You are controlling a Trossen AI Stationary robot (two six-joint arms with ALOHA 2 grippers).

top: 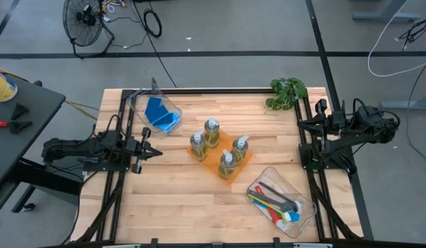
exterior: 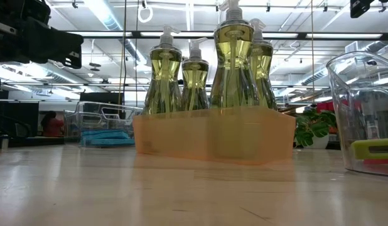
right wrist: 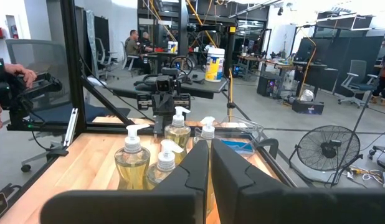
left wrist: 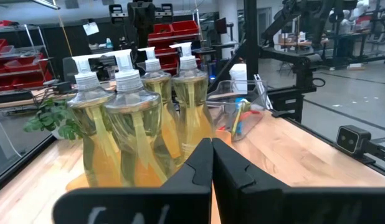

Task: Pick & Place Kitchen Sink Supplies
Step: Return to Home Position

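Observation:
Four clear pump bottles of yellowish soap (top: 218, 146) stand upright in a shallow orange tray (top: 249, 160) mid-table; they also show in the low view (exterior: 213, 69) and the left wrist view (left wrist: 139, 118). Blue sponges (top: 160, 115) lie in a clear bin near the far left. Slim brushes (top: 274, 201) lie in a clear bin near the right. My left gripper (top: 155, 151) (left wrist: 212, 171) is shut and empty, left of the bottles. My right gripper (top: 304, 128) (right wrist: 209, 171) is shut and empty at the table's right edge.
A green leafy plant (top: 287, 93) sits at the far right corner. The sponge bin (top: 152, 96) stands upright, and the brush bin (top: 304, 207) lies near the right front. Bare wood shows along the near edge (top: 178, 213) and between tray and left gripper.

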